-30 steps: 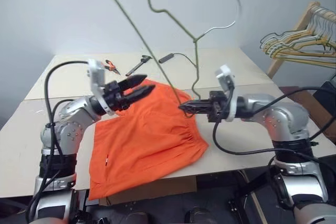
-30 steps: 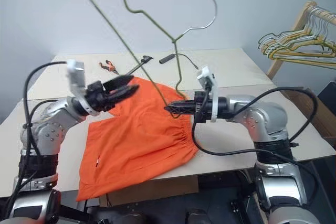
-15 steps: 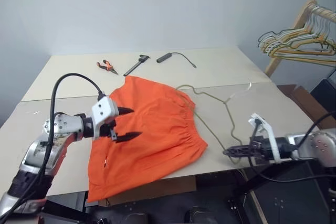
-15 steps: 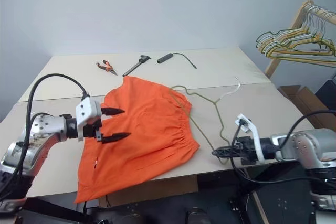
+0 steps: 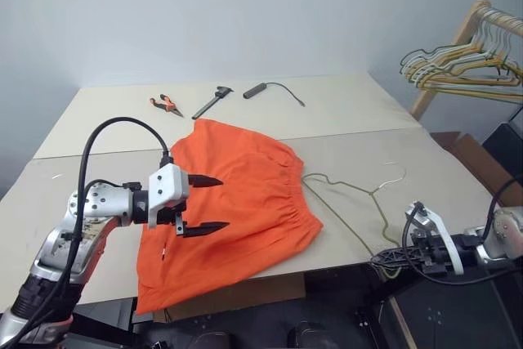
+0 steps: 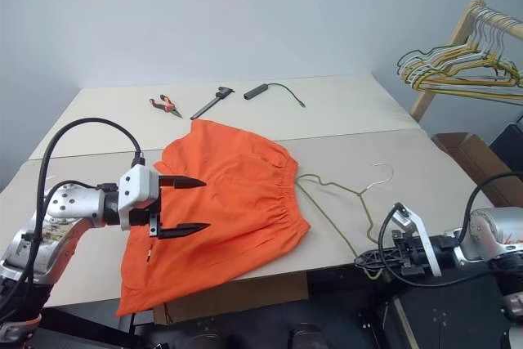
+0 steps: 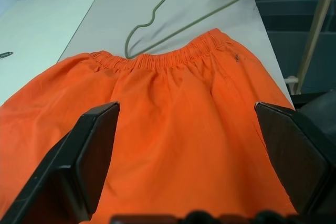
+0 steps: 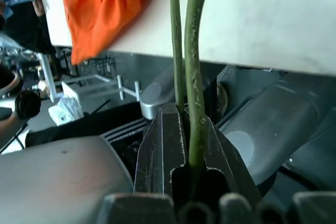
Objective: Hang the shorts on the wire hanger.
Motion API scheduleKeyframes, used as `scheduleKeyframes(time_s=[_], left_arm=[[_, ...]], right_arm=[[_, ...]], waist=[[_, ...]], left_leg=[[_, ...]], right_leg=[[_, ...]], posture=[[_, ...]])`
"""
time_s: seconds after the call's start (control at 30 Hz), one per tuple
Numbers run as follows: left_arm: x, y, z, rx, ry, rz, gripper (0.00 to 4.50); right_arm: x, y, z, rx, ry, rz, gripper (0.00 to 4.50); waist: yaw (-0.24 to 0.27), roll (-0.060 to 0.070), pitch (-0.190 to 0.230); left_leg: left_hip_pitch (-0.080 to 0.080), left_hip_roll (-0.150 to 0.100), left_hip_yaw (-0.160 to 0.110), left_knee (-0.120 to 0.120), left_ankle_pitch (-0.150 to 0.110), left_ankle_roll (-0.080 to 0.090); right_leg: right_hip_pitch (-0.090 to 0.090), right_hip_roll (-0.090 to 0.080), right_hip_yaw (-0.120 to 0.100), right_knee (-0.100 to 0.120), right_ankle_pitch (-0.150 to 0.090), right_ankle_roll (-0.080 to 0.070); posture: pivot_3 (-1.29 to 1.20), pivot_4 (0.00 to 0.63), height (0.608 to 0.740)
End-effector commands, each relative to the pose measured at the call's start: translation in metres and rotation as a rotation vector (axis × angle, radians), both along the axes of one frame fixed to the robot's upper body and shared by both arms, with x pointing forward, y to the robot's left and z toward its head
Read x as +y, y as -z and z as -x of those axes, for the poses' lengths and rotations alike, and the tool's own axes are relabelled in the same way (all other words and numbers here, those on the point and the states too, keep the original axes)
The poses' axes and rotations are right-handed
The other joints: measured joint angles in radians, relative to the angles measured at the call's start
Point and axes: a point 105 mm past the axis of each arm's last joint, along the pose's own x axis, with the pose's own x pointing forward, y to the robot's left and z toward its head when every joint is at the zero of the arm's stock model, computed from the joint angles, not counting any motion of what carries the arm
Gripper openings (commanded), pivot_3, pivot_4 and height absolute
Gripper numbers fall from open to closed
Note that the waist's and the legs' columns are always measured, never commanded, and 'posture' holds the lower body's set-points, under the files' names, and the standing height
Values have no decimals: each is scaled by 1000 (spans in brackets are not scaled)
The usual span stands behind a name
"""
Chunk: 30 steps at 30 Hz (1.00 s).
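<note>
This looks like a robot test lab: plain pale tables (image 5: 343, 116) against a bare grey wall, hand tools such as pliers (image 5: 166, 104) left out, and a wooden rack (image 5: 458, 46) of spare hangers (image 5: 458, 67).

Matt orange cloth shorts (image 5: 237, 202); seemingly dull-coated wire hanger (image 5: 351, 202)

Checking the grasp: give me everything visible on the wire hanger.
The wire hanger is one thin olive-grey wire, a triangular frame with a paler curved hook. It lies flat on the table right of the shorts, one shoulder at their waistband. Its near corner overhangs the table edge, clamped in the shut right gripper.
</note>
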Motion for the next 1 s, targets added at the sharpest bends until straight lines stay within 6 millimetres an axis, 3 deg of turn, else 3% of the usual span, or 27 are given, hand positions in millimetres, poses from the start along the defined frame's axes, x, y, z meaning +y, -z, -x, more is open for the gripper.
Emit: scheduleKeyframes(time_s=[0.03, 0.37, 0.67, 1.0], left_arm=[[-6, -12, 7, -48, 35, 12, 4470], [-7, -14, 5, -51, 21, 13, 4470], [-7, -13, 4, -52, -1, 15, 4470], [-8, -12, 2, -60, -16, 22, 4470]], right_arm=[[4, -7, -6, -45, -19, -22, 0], [20, -7, -11, -65, -53, -65, 0], [10, 1, -14, -50, -10, -23, 0], [22, -6, -14, -89, -85, -58, 0]], waist=[[1, 0, 0], [6, 0, 0], [8, 0, 0], [8, 0, 0]], left_leg=[[0, 0, 0, 1, 0, 0], [0, 1, 0, 3, 0, 1], [0, 0, 0, 4, 0, 1], [0, 0, 0, 4, 0, 1]], right_leg=[[0, 0, 0, 0, 0, 0], [1, 0, 0, 1, 0, 1], [1, 0, 0, 1, 1, 1], [1, 0, 0, 1, 1, 1]], posture=[[18, 0, 740], [25, 0, 740], [29, 0, 740], [37, 0, 740]])
